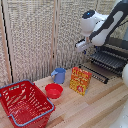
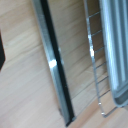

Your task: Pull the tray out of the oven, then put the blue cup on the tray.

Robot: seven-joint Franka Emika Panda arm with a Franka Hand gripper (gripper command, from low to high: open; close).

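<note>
Nearest in the exterior view, a red wire basket [image 1: 24,104] with a blue rim is seen on the wooden bench [image 1: 95,107], at the exterior view's left. Just behind it, towards the middle, a red bowl [image 1: 53,90] is set on the bench, and the blue cup [image 1: 59,75] is stood upright close behind the bowl, its handle turned to the exterior view's left. To the exterior view's right of the bowl, a red and yellow box [image 1: 80,80] is propped upright on the bench.

Farther back on the exterior view's right, the oven [image 1: 116,52] is seen with its door [image 1: 95,72] folded down flat. The tray [image 1: 111,58] of dark parallel bars is shown drawn forward out of the oven's mouth, above the lowered door, well apart from the blue cup.

The white arm is held over the oven's front, with the pincer [image 1: 82,45] raised above the door's outer edge; it is open wide. In the wrist view, the door's bar handle [image 2: 54,60] and glass are seen slanting across the wood, with the wire tray [image 2: 97,70] beside them.
</note>
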